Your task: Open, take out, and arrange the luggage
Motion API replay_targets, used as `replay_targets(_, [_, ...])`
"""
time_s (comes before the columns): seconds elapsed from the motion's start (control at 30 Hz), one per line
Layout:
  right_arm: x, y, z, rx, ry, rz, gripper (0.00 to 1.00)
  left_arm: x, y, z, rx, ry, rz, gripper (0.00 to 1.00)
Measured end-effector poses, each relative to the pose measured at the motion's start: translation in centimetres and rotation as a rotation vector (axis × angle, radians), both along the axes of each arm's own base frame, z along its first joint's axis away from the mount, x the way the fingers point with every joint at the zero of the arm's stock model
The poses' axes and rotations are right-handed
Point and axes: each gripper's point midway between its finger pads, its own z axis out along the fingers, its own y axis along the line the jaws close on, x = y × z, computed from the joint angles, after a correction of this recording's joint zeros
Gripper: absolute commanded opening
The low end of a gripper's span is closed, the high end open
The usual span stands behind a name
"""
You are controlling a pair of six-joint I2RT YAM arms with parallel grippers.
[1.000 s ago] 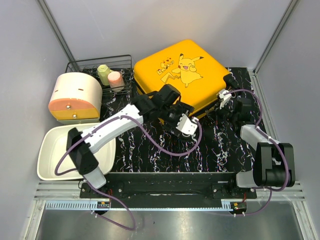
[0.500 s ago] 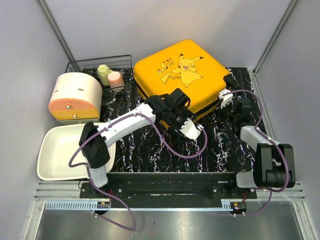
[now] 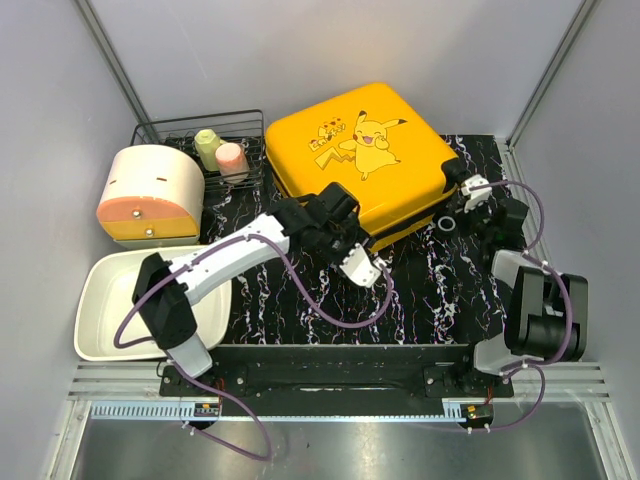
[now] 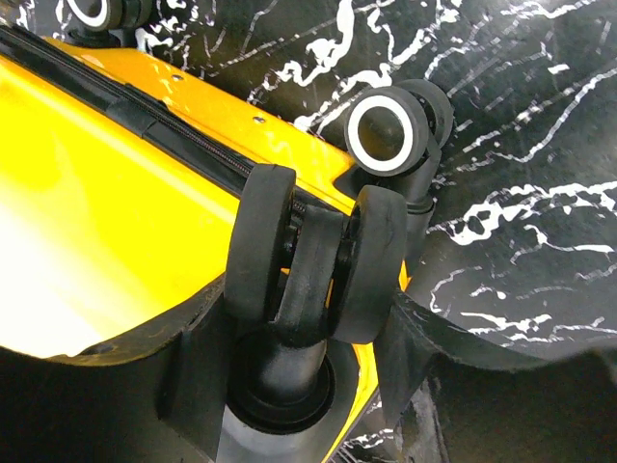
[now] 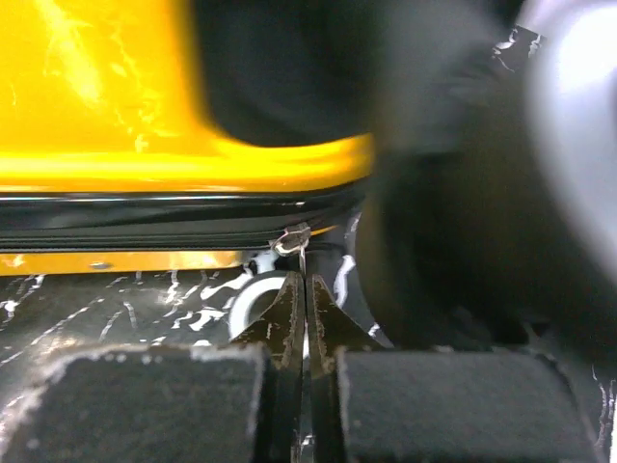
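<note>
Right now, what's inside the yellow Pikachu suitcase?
Nothing inside shows: the luggage lies closed, its zipper shut along the side. Only the yellow Pikachu lid and the black wheels are visible. Whatever is packed inside is covered.

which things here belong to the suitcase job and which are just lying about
job: luggage, its zipper pull, right tool pinching that pull, left tool at a wheel
lying about: white tray, cream-and-orange container, wire basket, green cup, pink cup
</note>
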Motion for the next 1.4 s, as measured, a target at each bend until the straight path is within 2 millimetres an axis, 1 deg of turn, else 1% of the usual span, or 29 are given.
replay_targets(0.03, [0.2,-0.6,0.0,0.006,-0.007,-0.003,0.0,-0.1,0.7,0.0,0.006,0.002,-0.003,0.0])
replay_targets(0.13, [0.6,-2.0,0.3,0.043,-0.031,0.018,0.0,-0.1,1.4,0.0,-0.002,-0.005,-0.014,0.0])
replay_targets(0.23, [1.0,-2.6,0.3,0.11,-0.038,0.071,0.0,-0.1,1.5,0.0,-0.017,-0.015,-0.039,0.0])
replay_targets(0.3, [1.6,-3.1,0.3,0.16,-0.037,0.105,0.0,-0.1,1.5,0.0,-0.027,-0.018,-0.052,0.0])
replay_targets(0.43, [2.8,-3.3,0.4,0.256,-0.031,0.175,0.0,-0.1,1.5,0.0,-0.038,-0.031,-0.075,0.0])
replay_targets(0.53, [4.5,-3.6,0.6,0.32,-0.027,0.213,0.0,0.0,2.0,0.0,-0.037,-0.043,-0.084,0.0])
replay_targets(0.6, [6.3,-3.6,1.0,0.348,-0.036,0.243,0.0,-0.1,2.2,-0.1,-0.034,-0.045,-0.099,0.0])
replay_targets(0.77, [9.3,-3.6,1.4,0.413,-0.026,0.311,0.0,-0.1,2.2,0.0,-0.034,-0.069,-0.144,0.0])
replay_targets(0.87, [10.8,-3.2,1.3,0.45,-0.008,0.358,0.0,-0.1,2.1,0.0,-0.04,-0.074,-0.167,0.0])
replay_targets(0.97, [12.7,-2.3,1.2,0.464,-0.003,0.398,0.0,-0.1,2.1,0.1,-0.044,-0.079,-0.188,0.0])
replay_targets(1.17, [16.1,-0.1,1.2,0.457,-0.024,0.459,0.0,-0.2,2.0,0.1,-0.048,-0.079,-0.22,0.0])
replay_targets(1.4, [21.3,3.0,1.1,0.458,-0.068,0.51,0.0,-0.4,1.8,0.0,-0.053,-0.049,-0.25,0.0])
